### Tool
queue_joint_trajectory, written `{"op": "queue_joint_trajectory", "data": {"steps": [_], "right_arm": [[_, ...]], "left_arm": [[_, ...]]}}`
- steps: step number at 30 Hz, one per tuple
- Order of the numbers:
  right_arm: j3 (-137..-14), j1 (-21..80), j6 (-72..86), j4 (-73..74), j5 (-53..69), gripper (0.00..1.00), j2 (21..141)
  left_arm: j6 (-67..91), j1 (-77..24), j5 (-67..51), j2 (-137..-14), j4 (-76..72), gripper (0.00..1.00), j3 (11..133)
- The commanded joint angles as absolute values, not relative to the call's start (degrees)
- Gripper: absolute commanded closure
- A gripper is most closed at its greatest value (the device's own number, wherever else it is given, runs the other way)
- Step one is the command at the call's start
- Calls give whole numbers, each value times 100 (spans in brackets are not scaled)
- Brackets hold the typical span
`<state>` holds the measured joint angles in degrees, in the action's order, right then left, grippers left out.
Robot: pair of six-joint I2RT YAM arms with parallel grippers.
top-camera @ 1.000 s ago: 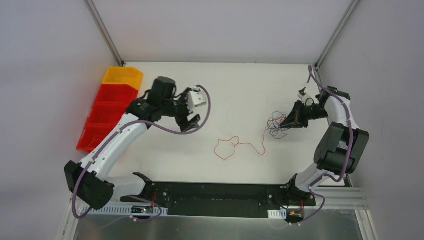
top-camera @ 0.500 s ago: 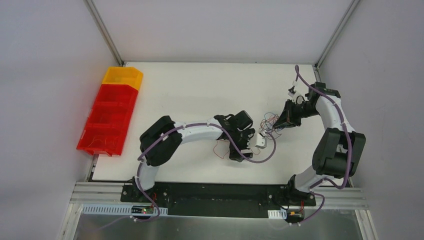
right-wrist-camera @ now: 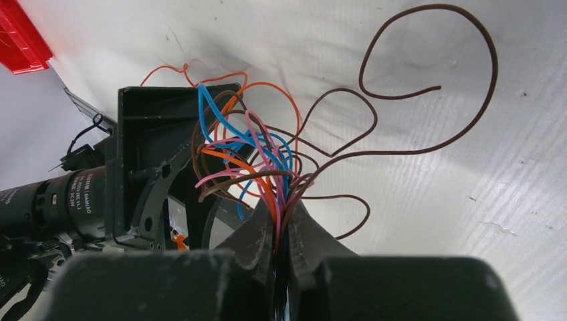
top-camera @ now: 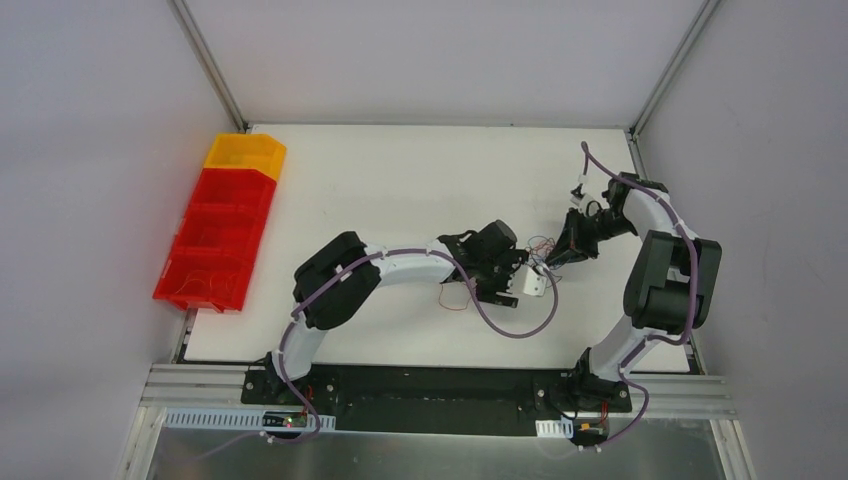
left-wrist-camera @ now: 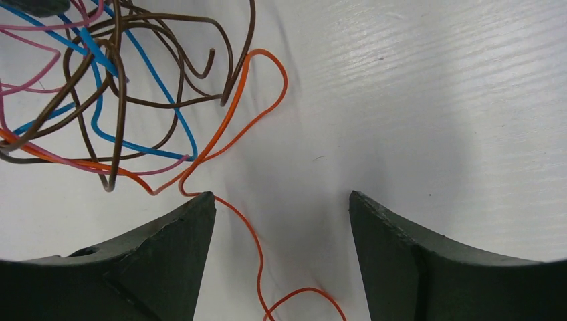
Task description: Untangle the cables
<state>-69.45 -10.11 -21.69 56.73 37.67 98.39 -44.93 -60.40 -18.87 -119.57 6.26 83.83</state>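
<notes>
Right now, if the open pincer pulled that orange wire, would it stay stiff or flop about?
Probably floppy: the orange wire lies in loose bends inside the open left pincer. Likely very light, being so thin. It may snag, since it threads into the tangle the right pincer grips.

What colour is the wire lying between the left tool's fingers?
A thin orange wire; clearest in the left wrist view.

white table (top-camera: 400,170) between plain grey walls (top-camera: 90,150).

The overhead view looks down on the whole tabletop (top-camera: 400,180); both wrist views sit close above it, sharing the tangled cables (right-wrist-camera: 257,157).
</notes>
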Motion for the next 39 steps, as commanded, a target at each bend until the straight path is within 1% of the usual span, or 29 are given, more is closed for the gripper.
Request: {"op": "queue_joint_trajectory", "data": {"steps": [1,4,8,12,18,20,21,23,26,27,28,32,34,39], "right_arm": [[-6937,-1099,-2253,5744,3675,100,9774],[-6961,-1182,-2263,5753,3675,100,9814],[-6947,-1221,-2307,5757,3700,100,9859],[-6884,-1230,-2352,5765,3757,100,9815],[-6831,-1244,-2410,5774,3696,100,9763],[-6838,-1248,-2408,5774,3679,100,9801],[-6826,-1248,-2408,5778,3671,100,9819],[-6821,-1241,-2401,5762,3619,97,9861],[-6780,-1248,-2380,5707,3391,89,9943],[-6733,-1248,-2353,5648,3268,84,9951],[-6660,-1248,-2344,5569,3162,80,9950],[-6281,-1185,-2122,4997,2742,61,9966],[-6144,-1029,-2029,4728,2557,55,10020],[-6062,-579,-1905,4335,2130,52,10160]], "left_arm": [[-4989,-6091,-1929,-11559,442,28,7884],[-4982,-6092,-2068,-10989,391,28,7365],[-4936,-6079,-2074,-10557,129,25,6945],[-4682,-6045,-1952,-10845,-207,21,7198],[-4561,-6062,-2183,-11507,-449,22,7859],[-4562,-6096,-2211,-11675,-499,28,8029],[-4554,-6110,-2224,-11733,-501,33,8105],[-4553,-6126,-2279,-11766,-493,47,8171],[-4638,-6116,-2340,-11568,-172,80,8097],[-4614,-6093,-2321,-11450,-48,92,8057],[-4513,-6055,-2275,-11308,137,100,7980],[-3826,-5801,-2063,-10759,467,100,7659],[-3623,-5729,-1958,-10618,556,100,7518],[-3053,-5651,-1798,-10562,654,100,7381]]}}
